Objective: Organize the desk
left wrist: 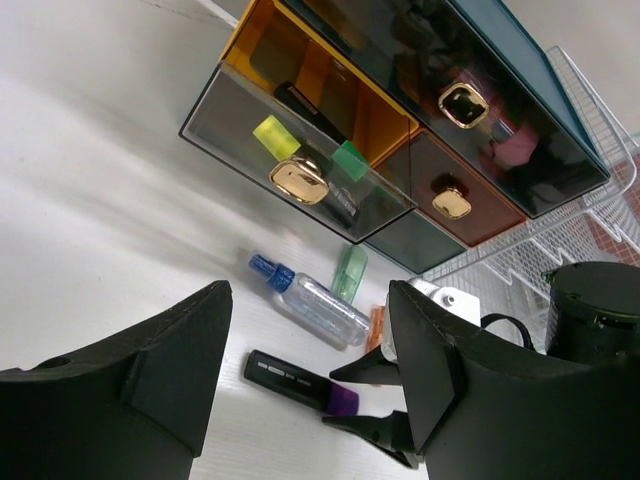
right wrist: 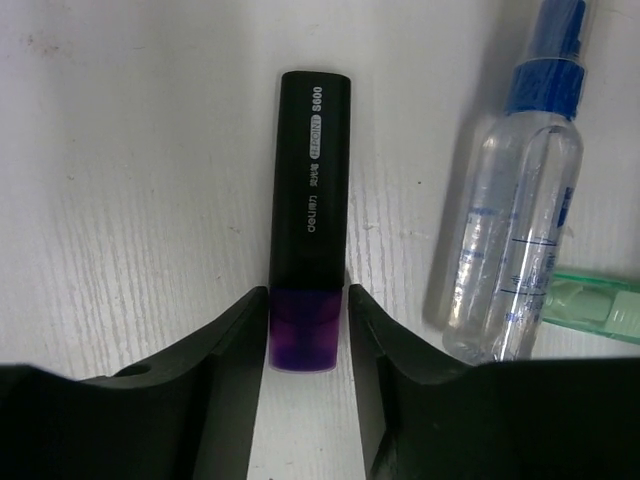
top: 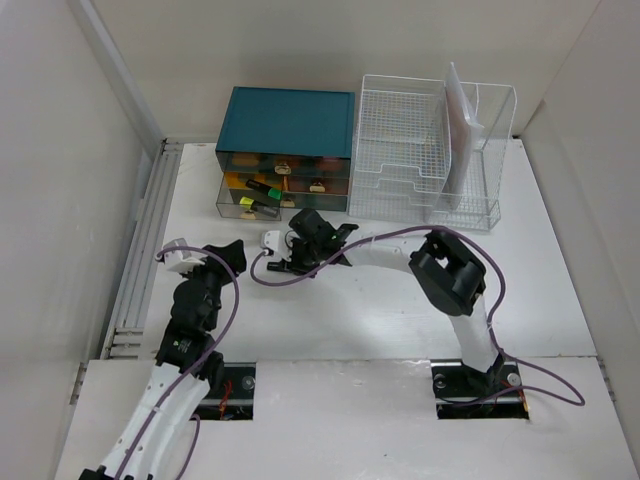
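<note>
While R gripper [right wrist: 308,305] flanks purple cap [right wrist: 307,340] of flat blk marker [right wrist: 310,180], clamp unclear; L gripper [left wrist: 310,300] apart.

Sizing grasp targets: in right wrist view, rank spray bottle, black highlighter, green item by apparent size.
1. spray bottle, top cropped.
2. black highlighter, narrower.
3. green item, cut by the frame edge, so true size unsure.

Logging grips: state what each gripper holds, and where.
Left gripper: nothing. Right gripper: fingers flank the highlighter at its purple cap, on the desk; whether they grip cannot be told.
</note>
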You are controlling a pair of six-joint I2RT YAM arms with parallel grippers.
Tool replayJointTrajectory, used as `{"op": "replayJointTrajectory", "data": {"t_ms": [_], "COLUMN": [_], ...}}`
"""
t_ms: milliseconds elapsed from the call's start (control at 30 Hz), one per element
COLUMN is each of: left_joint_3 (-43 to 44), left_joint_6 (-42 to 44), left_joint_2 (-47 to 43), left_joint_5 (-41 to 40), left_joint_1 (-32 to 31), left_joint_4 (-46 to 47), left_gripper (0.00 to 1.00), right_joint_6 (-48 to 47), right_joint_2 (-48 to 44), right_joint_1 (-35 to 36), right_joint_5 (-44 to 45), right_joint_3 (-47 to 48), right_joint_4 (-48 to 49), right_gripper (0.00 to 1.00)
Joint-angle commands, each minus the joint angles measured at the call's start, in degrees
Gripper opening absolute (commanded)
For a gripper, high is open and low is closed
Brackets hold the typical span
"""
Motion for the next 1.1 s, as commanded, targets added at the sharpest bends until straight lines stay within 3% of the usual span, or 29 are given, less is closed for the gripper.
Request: {"op": "replayJointTrajectory", "data": {"t_ms": [0,33,167,300,533,667,800,1067], "left_joint_3": [-0.3,-0.3,-0.3,-1.3,1.0,2.4,4.3,7.8], "left_joint_6": [0.8,0.8,0.8,0.8,1.9,2.4,2.4,3.1], "left_joint_2": [-1.2,-1.2,-1.2,1.2,13.7,19.1,23.4,31.6], "left_joint_5": [0.4,0.4,-0.1,-1.3,-2.4,-2.9,-2.3,-1.0], "left_joint_1": [-0.1,-0.1,-0.1,-0.1,-0.1,-0.1,-0.1,-0.1], "left_joint_4": [1.4,1.4,1.4,4.0,10.8,14.2,16.3,21.4], "left_gripper": [0.61,0.61,0.61,0.61,0.61,0.61,0.61,0.62], "right_joint_6": [0.7,0.7,1.2,1.2,0.2,-1.0,-2.3,-3.9], "right_joint_2": [1.7,2.2,1.6,-3.3,-15.9,-18.7,-19.3,-12.2], "right_joint_1": [0.1,0.1,0.1,0.1,0.1,0.1,0.1,-1.2], "right_joint_5": [1.3,1.3,0.7,0.7,7.9,12.2,18.0,19.7], "right_joint_3": [2.5,2.5,1.9,1.3,3.5,4.8,6.1,15.5], "right_joint_4": [-1.7,-2.6,-3.2,-3.8,-4.3,-4.3,-1.3,3.2], "right_gripper": [0.42,0.32,0.11,0.05,0.04,0.04,0.04,0.04]}}
